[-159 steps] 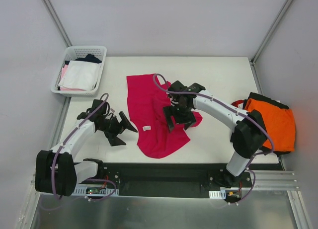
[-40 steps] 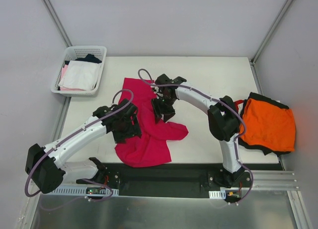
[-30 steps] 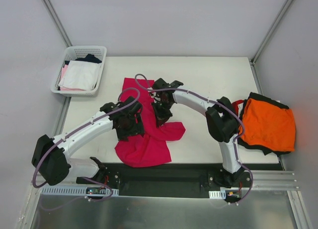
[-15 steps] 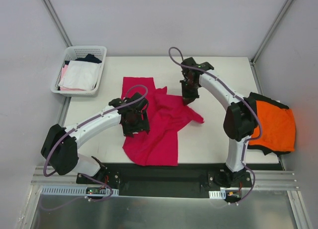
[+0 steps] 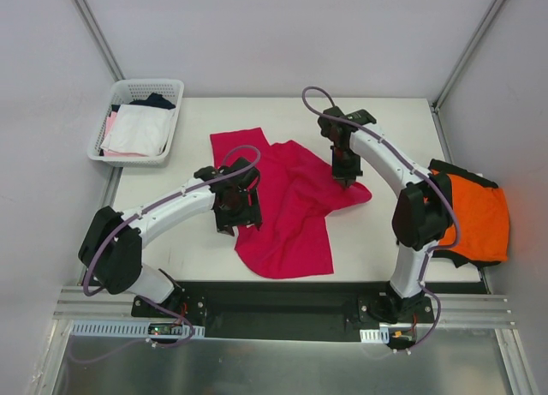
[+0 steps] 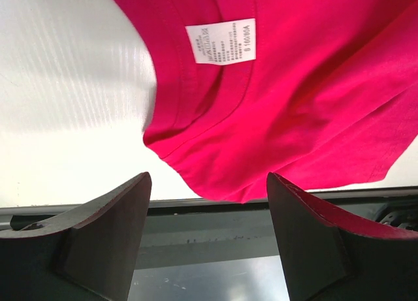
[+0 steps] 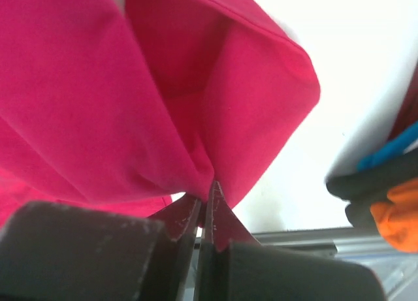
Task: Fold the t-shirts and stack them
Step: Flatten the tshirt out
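The right end effector pinches the bunched crimson t-shirt, most of it still lying on the table.

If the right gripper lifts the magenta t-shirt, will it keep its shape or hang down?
Probably floppy: the magenta t-shirt bunches into folds where the right gripper pinches it. Likely light too: the cloth looks thin and lies mostly flat.

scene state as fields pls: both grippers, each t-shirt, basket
left gripper: open, over the left edge of the magenta t-shirt, nothing gripped
right gripper: shut on a pinch of the magenta t-shirt
magenta t-shirt: unfolded, rumpled, middle of table, white label showing
orange t-shirt: on black t-shirt, right edge
basket: far left corner, white garment inside
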### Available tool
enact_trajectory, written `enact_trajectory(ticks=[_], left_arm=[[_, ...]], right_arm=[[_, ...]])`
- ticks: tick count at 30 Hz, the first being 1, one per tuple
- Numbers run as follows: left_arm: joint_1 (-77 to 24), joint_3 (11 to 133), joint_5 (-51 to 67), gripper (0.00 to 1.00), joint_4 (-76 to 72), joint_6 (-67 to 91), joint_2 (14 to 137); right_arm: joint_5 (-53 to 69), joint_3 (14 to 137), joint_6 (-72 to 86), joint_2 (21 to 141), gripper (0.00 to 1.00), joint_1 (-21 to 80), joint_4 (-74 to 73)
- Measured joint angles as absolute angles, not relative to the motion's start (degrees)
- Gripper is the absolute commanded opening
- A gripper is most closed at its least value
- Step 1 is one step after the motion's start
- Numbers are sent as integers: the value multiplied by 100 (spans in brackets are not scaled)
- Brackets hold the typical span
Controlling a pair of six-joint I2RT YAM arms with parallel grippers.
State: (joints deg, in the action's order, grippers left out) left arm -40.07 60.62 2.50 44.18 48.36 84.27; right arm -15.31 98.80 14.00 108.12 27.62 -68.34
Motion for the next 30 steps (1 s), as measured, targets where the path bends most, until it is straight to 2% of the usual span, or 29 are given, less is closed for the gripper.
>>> enact_trajectory(ticks=[2,5,6,7,9,10,14,19,24,30], left_arm=[[-4007,6071,235,70,4421,4834,8440],[-4007,6298,148,62,4477,4775,8626],[-4007,6445,97,44,4491,4729,8739],[-4007,6608,54,31,4477,4689,8879],[-4007,6980,-51,7,4464,4571,9225],[-4005,7107,-73,0,4416,4554,9369],[-4005,7575,-106,0,4241,4342,10044],[-4001,7590,-38,0,4007,4292,10464],[-3922,7118,130,0,3614,4287,10486],[-3627,6340,303,0,3308,4327,10219]], right_arm=[[-1645,9677,1485,10744,1,2762,-6897],[-1660,9572,1498,10713,1,2757,-6934],[-1643,9574,1496,10711,1,2753,-6921],[-1619,9581,1492,10709,1,2742,-6919],[-1507,9636,1474,10709,1,2718,-6925],[-1435,9668,1472,10709,1,2703,-6925],[-1013,9837,1433,10709,1,2563,-6893],[-548,9841,1323,10709,1,2388,-6768],[-117,9913,1120,10733,1,2051,-6643],[301,10298,996,10840,1,1125,-6624]])
